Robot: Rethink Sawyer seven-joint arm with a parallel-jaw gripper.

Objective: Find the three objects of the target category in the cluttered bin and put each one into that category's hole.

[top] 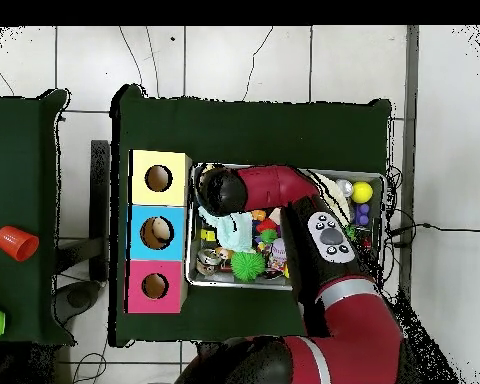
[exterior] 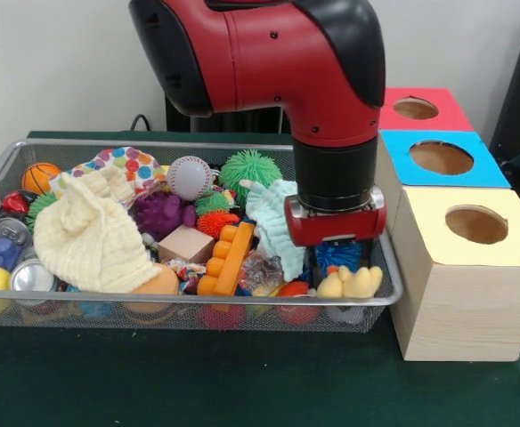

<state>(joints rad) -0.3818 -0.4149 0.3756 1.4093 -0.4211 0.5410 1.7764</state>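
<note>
- Three boxes stood in a row beside the wire bin (exterior: 386, 283), touching one another: a yellow box (exterior: 463, 267) nearest the camera in the front view, a blue box (exterior: 442, 158) behind it and a red box (exterior: 420, 108) farthest back.
- Each box had one round hole in its top; the yellow box's side was touching or just beside the bin's end.
- The bin sat on the green tabletop (exterior: 242, 382) and was crowded with toys and cloths.
- The arm (exterior: 278, 53) came down into the bin at the end nearest the boxes.
- The gripper (exterior: 336, 253) was sunk among the clutter there, its fingers parted but their tips hidden, so whether it had hold of anything could not be told.
- A pale green cloth (exterior: 273, 222) lay against the gripper on the side away from the boxes.
- A blue spiky ball (exterior: 342, 256) and a yellow duck (exterior: 351, 283) lay just below the gripper, at the bin's front rim.
- An orange block (exterior: 227, 261) and a wooden cube (exterior: 186, 243) lay near the bin's middle.
- A cream cloth (exterior: 91, 236) covered much of the bin's far end from the boxes.
- A baseball (exterior: 190, 177) and a green spiky ball (exterior: 249, 169) rested by the bin's back wall.
</note>
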